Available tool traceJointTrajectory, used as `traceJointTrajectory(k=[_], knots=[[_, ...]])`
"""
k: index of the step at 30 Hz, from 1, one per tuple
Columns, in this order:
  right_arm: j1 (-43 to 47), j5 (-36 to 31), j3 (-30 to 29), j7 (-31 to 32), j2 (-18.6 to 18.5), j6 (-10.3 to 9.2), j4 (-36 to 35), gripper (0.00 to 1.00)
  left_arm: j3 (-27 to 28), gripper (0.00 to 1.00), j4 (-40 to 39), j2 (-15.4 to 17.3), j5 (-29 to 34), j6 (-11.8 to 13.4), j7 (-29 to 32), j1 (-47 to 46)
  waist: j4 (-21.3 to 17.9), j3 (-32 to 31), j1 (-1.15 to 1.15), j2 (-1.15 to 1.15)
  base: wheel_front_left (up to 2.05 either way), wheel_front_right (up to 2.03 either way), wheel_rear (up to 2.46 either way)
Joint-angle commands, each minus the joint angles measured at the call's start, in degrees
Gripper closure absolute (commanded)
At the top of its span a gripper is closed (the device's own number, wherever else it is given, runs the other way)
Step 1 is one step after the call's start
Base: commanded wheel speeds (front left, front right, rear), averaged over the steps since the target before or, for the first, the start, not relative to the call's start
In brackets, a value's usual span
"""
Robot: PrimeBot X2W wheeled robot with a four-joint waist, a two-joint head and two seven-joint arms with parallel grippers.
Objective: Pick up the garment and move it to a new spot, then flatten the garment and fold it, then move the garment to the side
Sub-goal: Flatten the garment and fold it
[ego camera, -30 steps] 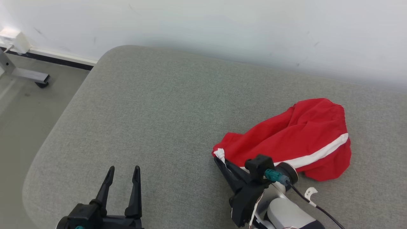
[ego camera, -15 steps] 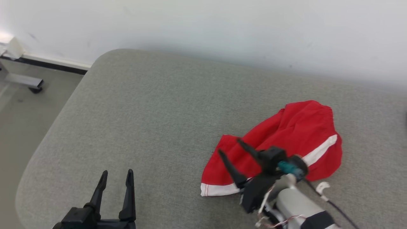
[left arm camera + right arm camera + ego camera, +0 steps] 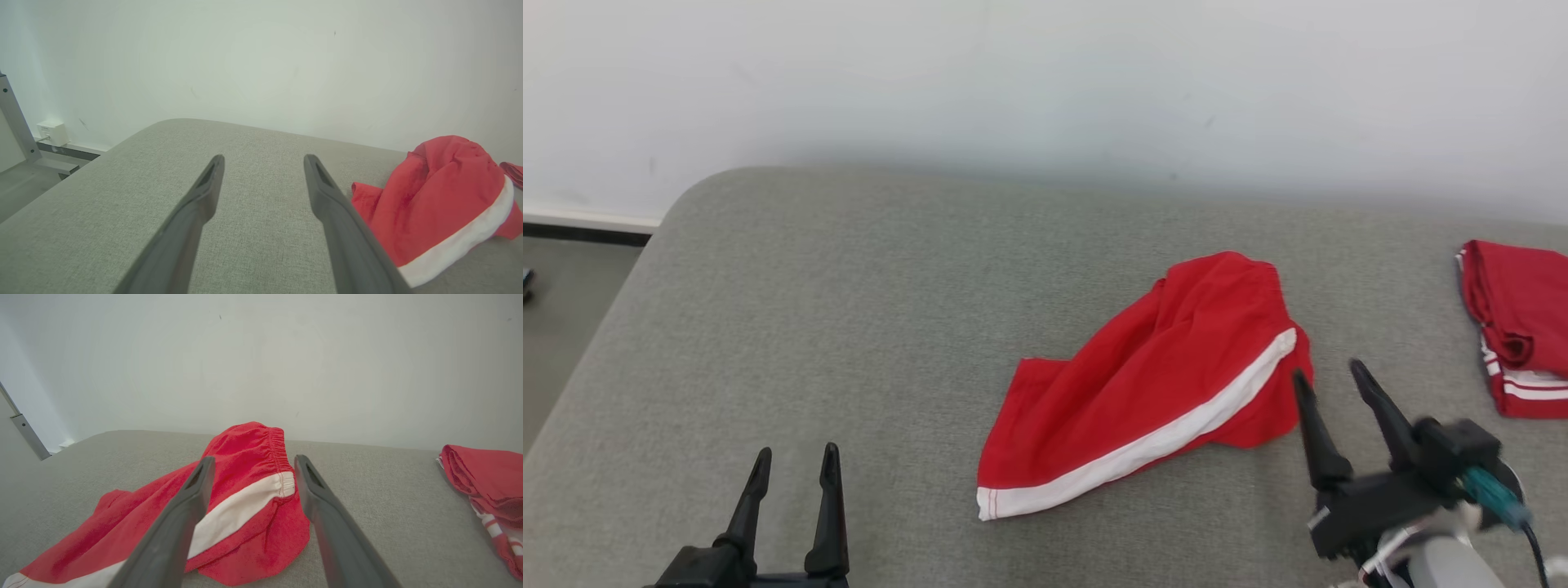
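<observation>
Garment: red cloth shorts with white side stripe, lying crumpled on grey upholstered surface, waistband bunched at 1 o'clock, white-edged hem trailing to 7 o'clock. Right pincer just beside it at 4 o'clock, fingers spread wide, holding nothing. Left pincer well apart at 8 o'clock, likewise wide and empty. Second folded red garment off at 3 o'clock. Judged: relocation done, flattening in hand. Next move calls for right pincer alone to take waistband end and draw cloth taut and flat before folding.
</observation>
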Motion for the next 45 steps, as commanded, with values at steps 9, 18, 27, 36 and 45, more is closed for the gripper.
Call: traceJointTrajectory(k=[9,18,27,36,45], knots=[[10.4,-3.3,-9.5,-0.2,3.0,-0.16,-6.0,0.00,1.0,0.00,-1.6,0.0,1.8,-0.3,-0.2,2.5,-3.8,-0.7,0.00,0.00,0.00,0.00,0.00],[12.2,-4.1,-10.8,0.7,4.2,-0.16,-8.9,0.00,1.4,0.00,-2.1,0.0,2.4,-0.4,-0.2,2.6,-5.0,-0.4,0.00,0.00,0.00,0.00,0.00],[3.5,-1.2,-5.6,2.7,0.0,-0.16,-4.5,0.00,-0.5,0.00,-1.7,0.0,1.5,0.2,-0.2,1.1,-2.7,0.4,0.00,0.00,0.00,0.00,0.00],[-6.5,0.6,-0.3,4.4,-5.1,-0.16,6.9,0.00,-2.6,0.00,-1.9,0.0,0.0,1.1,-0.2,-0.5,2.4,2.4,0.00,0.00,0.00,0.00,0.00],[-13.8,2.6,5.2,4.8,-7.3,-0.16,18.7,0.00,-3.0,0.00,-1.7,0.0,-0.9,1.2,-0.2,-1.3,6.2,4.5,0.00,0.00,0.00,0.00,0.00]])
